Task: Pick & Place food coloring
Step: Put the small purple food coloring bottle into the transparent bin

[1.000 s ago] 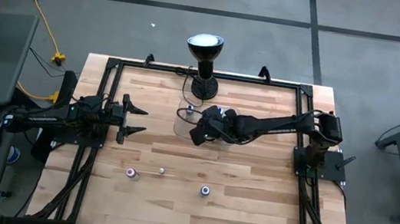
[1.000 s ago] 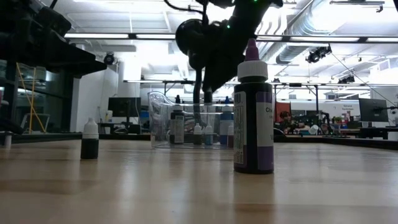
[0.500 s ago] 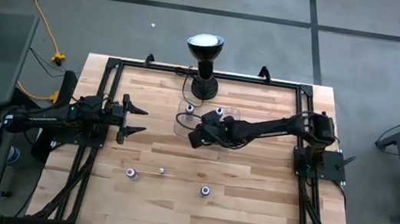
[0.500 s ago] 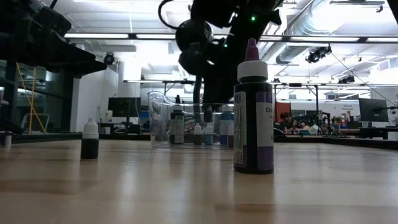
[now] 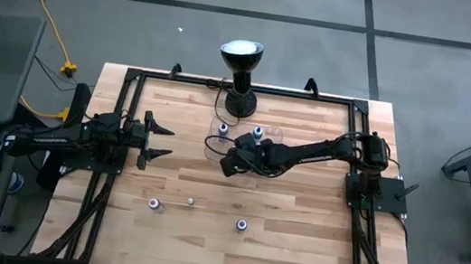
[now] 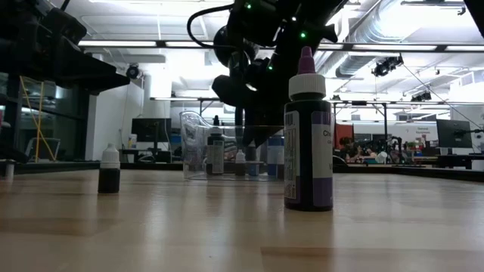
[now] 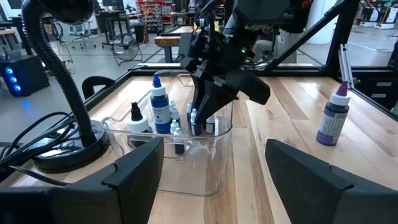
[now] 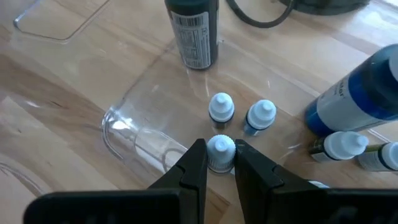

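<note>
Right gripper (image 8: pixel 219 163) – clamps white-cap bottle (image 8: pixel 220 152) in tray (image 8: pixel 134 109).

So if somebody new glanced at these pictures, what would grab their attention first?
Probably the right end effector reaching down into the clear tray near the black lamp, its fingers closed around a small white-capped bottle among other bottles. Next, the tall purple bottle looming close in the low view, while the left end effector waits open at the table's left.
</note>
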Tool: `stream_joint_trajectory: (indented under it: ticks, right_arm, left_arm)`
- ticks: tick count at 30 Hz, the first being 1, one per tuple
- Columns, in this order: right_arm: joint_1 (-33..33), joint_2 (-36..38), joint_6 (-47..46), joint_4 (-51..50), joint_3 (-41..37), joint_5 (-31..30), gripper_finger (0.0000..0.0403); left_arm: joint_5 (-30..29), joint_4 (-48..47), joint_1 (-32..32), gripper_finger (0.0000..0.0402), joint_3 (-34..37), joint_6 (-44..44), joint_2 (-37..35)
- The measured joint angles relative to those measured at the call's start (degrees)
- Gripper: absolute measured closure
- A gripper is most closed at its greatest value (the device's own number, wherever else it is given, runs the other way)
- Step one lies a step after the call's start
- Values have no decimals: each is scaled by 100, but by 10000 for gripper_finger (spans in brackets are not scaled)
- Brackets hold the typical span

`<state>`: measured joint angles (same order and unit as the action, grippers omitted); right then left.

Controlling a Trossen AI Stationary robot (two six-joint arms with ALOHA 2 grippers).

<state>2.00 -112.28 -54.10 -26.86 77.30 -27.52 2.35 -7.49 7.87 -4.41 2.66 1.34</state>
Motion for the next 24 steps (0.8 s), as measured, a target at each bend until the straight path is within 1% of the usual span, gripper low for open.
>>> stream_joint_trajectory:
  ticks: [5,11,24]
  right_arm:
    - [-64,-39,10,1,0,-23,345]
    - [-103,-133,10,6,-2,123,343]
    - [-127,-184,54,60,0,28,336]
  left_arm:
    - [0,0,0,124,-2,0,0]
    - [0,0,1,124,-2,0,0]
    - [0,0,-1,124,-1,2,0]
